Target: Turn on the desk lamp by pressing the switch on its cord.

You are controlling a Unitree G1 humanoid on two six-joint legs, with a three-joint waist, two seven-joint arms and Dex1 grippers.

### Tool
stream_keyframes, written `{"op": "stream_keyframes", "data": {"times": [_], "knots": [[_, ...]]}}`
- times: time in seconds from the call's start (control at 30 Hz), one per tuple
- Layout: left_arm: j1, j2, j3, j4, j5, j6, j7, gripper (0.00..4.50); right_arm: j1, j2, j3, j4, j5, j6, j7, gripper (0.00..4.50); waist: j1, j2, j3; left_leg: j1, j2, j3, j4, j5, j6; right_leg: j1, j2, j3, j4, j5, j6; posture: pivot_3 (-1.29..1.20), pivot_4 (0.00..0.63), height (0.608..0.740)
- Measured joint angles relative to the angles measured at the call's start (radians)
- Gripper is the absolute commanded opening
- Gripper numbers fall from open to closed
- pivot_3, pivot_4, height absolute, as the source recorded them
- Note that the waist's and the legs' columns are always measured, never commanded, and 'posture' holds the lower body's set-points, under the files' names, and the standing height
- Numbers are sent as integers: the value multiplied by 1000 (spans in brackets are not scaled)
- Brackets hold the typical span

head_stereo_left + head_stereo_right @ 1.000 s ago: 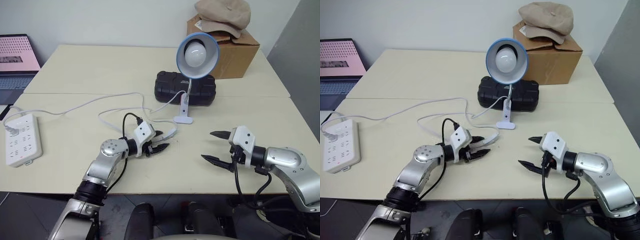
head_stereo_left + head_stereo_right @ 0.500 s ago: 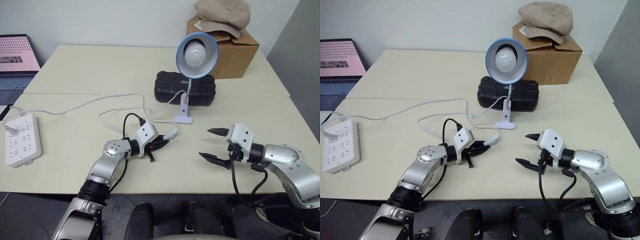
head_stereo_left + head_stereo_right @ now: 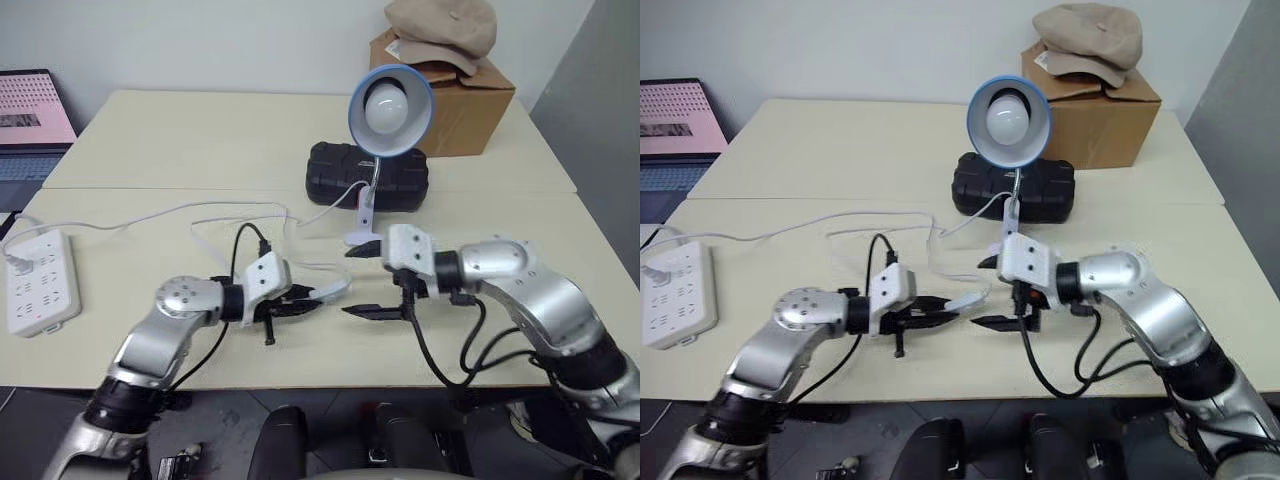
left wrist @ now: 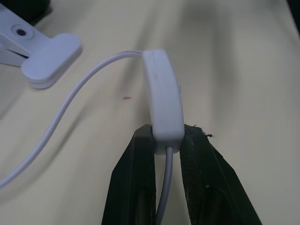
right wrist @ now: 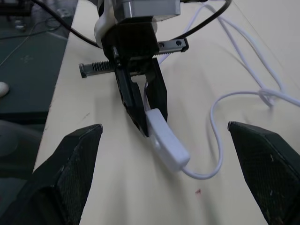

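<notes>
Switch [image 4: 162,93] is pinched at one end in the left claw [image 3: 300,303] just above the counter [image 3: 180,140], right claw [image 3: 362,281] spread wide facing it, desk lamp [image 3: 390,97] unlit, press still to come.

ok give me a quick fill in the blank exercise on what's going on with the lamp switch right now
1. The left gripper is shut on one end of the ____.
2. The right gripper faces it with its jaws ____.
3. The bulb of the desk lamp is ____.
4. A beige ____ lies on the cardboard box.

Missing words: switch; open; unlit; cap
</notes>
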Motion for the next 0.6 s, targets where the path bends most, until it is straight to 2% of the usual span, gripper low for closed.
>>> {"op": "stream_keyframes", "data": {"times": [0.33,0.6], "knots": [[68,11,30,-96,-11,39,62,398,-95,41,115,173,-67,-26,98,4500,5,0,0,-1,0,0,0,0,0,-1,0,0,0,0,0,0,150,740],[86,4,30,-116,-11,39,98,398,-125,79,139,246,-109,-60,136,4500,5,0,0,-1,0,1,0,0,0,-1,0,0,0,0,0,0,150,740]]}}
